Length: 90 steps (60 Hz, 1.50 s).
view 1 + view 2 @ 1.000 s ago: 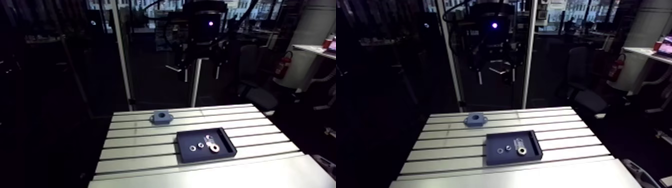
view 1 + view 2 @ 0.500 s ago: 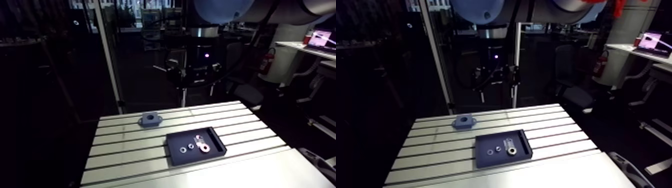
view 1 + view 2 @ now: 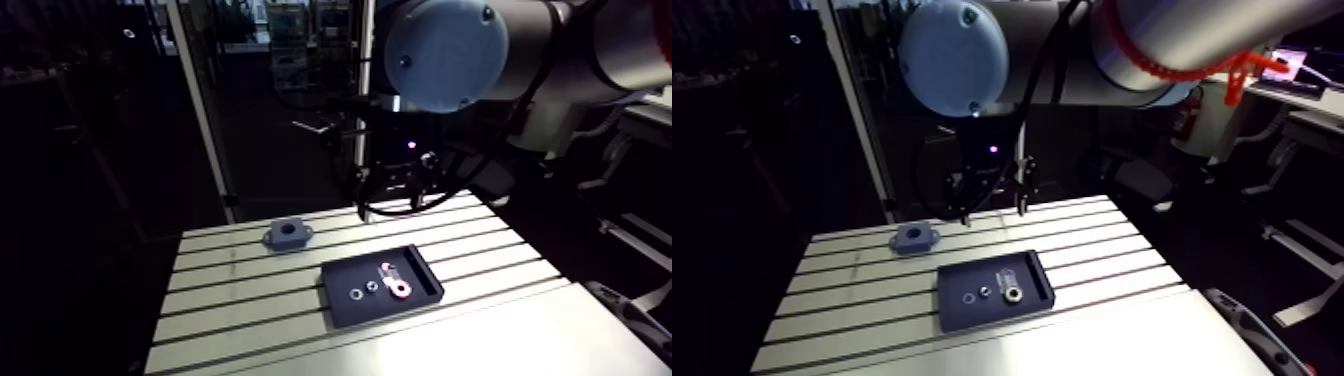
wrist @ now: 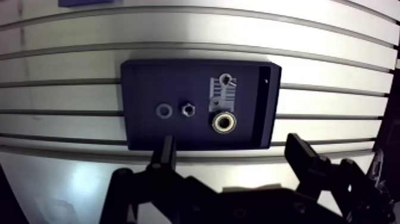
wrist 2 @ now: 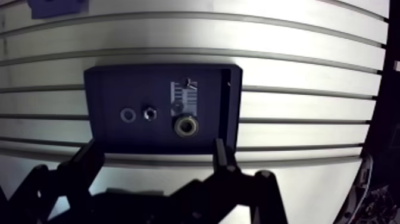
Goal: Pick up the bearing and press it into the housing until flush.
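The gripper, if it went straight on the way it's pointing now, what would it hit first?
The two-finger gripper would likely meet the inside of the dark rectangular tray first, at or around the silver ring-shaped bearing; depth is unclear.

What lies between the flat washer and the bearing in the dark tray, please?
A small nut-like part lies between the washer and the bearing, on the tray floor; the wrist view shows it most clearly.

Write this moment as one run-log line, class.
stage: pre-grasp | gripper: open, empty, clear of tray | bearing: lying in tray, untouched | housing: on table, apart from tray
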Available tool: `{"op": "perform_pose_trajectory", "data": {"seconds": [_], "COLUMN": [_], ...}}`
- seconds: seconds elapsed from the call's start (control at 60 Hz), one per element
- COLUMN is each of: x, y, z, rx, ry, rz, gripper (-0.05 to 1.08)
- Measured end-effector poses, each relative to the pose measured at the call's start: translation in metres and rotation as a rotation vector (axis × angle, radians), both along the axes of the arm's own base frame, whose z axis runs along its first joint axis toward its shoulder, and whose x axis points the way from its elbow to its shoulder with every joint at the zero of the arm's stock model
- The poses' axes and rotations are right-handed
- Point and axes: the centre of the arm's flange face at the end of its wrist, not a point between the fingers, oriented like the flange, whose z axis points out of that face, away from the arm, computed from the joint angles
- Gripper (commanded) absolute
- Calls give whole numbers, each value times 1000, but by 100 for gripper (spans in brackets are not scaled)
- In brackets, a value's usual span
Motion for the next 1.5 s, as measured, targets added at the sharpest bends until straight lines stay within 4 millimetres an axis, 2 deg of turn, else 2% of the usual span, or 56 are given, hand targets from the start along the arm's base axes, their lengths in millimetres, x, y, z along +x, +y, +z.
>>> {"op": "perform_pose_trajectory", "data": {"seconds": [0.4, 0.467, 0.55, 0.7, 0.783, 0.967, 1.5], "x": [9, 10, 12, 15, 17, 22, 36], "y": [13, 15, 16, 18, 19, 21, 26], "z": [-53, -61, -70, -83, -89, -100, -118], "rx": [-13, -15, -18, -23, -24, -27, -35], "ry": [-41, -48, -57, -69, -73, -79, -99], "rz": [-13, -15, -12, -3, -1, -4, -13], "gripper": [2, 9, 10, 20, 24, 27, 31]}}
